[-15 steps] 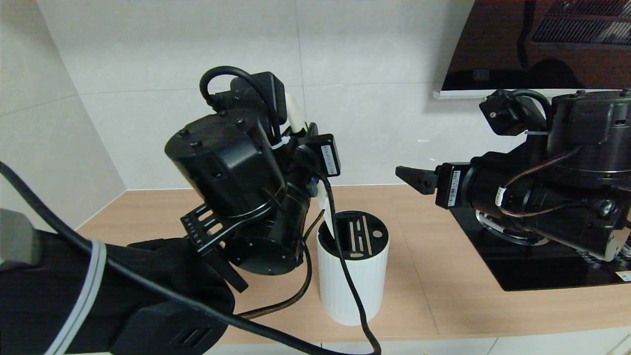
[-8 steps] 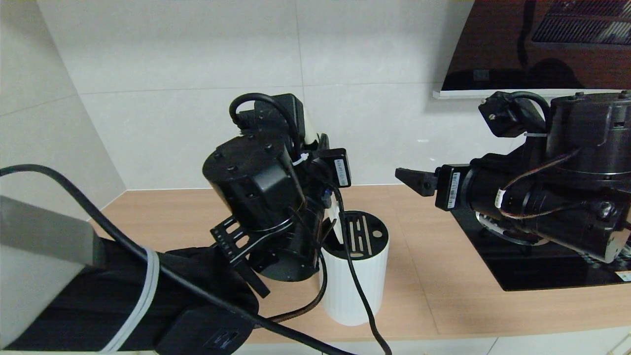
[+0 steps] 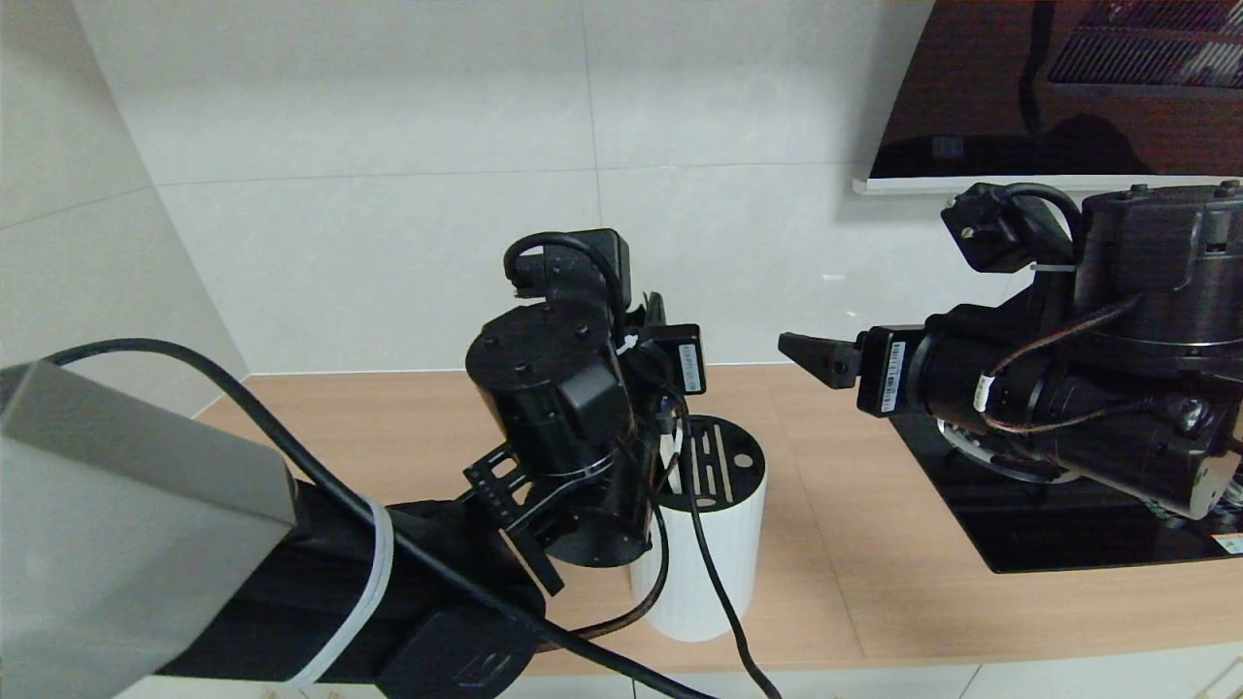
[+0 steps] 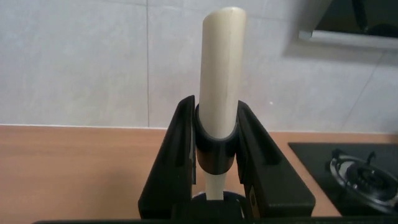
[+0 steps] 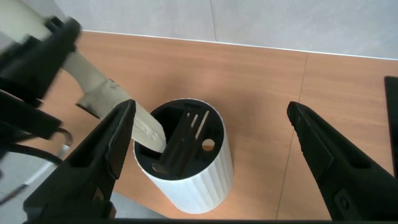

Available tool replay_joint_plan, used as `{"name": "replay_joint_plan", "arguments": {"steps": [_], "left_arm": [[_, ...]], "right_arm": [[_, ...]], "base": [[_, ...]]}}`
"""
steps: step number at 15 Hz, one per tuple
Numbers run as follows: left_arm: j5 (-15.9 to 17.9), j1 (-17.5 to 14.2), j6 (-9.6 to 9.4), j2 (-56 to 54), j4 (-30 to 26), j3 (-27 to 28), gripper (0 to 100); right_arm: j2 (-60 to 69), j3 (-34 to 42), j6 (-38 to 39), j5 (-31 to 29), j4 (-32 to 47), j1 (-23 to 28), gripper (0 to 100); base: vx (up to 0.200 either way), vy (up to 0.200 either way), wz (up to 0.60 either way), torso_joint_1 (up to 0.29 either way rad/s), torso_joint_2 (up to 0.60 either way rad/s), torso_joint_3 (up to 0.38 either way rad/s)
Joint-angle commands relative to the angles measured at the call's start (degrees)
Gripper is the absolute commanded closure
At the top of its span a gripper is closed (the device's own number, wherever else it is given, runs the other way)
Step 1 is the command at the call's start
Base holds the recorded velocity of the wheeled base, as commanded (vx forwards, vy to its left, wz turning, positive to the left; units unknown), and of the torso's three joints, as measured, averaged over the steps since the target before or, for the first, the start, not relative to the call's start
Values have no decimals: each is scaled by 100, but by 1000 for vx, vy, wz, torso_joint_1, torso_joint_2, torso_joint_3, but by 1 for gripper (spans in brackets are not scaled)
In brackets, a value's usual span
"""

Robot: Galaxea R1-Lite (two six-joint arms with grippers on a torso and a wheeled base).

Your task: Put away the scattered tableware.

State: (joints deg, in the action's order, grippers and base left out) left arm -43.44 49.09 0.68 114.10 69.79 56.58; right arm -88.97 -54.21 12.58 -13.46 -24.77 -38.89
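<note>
The left pincer [image 4: 217,118] is closed narrowly around the pale cream handle of a knife [image 4: 221,62]. Its two black fingers [image 4: 182,143] press on either side of the handle, just above a dark collar. The handle's rounded end stands well clear of the fingers, against the tiled wall [image 3: 388,175].

The knife is tilted, with its blade pointing down into the white ribbed holder [image 3: 699,573] standing on the wooden tabletop [image 3: 835,544]. In the right wrist view the blade enters the wide opening at the edge of the holder's black top, beside the narrow slots and the small round hole. The tip is hidden inside, so I cannot tell how deep it sits or whether it touches the bottom.

From the head view, the bulky left wrist and its cable cover nearly all of the knife and the left side of the holder's rim. Only a pale sliver shows at the holder's mouth.

The right pincer [image 5: 210,109] is spread wide and holds nothing. It hangs in the air apart from the holder, on the side where the black hob [image 3: 1049,524] is set into the tabletop. The right arm hides much of the hob, and a burner ring partly shows beneath it. The dark hood [image 3: 1068,87] above is cut off at the frame's edge.
</note>
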Motion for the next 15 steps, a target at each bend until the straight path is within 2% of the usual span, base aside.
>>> {"name": "replay_joint_plan", "arguments": {"steps": [1,5,13,15], "left_arm": [[2,-5,2,226,26,3,100],[10,-5,2,587,210,11,100],[10,-5,2,1105,228,11,100],[10,-5,-16,1351,395,11,100]], "right_arm": [[-15,-2,-1,1,-1,-5,0],[-24,7,-1,1,-1,-5,0],[-42,16,-1,1,7,-5,0],[-51,25,-1,1,7,-5,0]], "base": [[0,0,0,0,0,0],[0,0,0,0,0,0],[0,0,0,0,0,0],[0,0,0,0,0,0]]}}
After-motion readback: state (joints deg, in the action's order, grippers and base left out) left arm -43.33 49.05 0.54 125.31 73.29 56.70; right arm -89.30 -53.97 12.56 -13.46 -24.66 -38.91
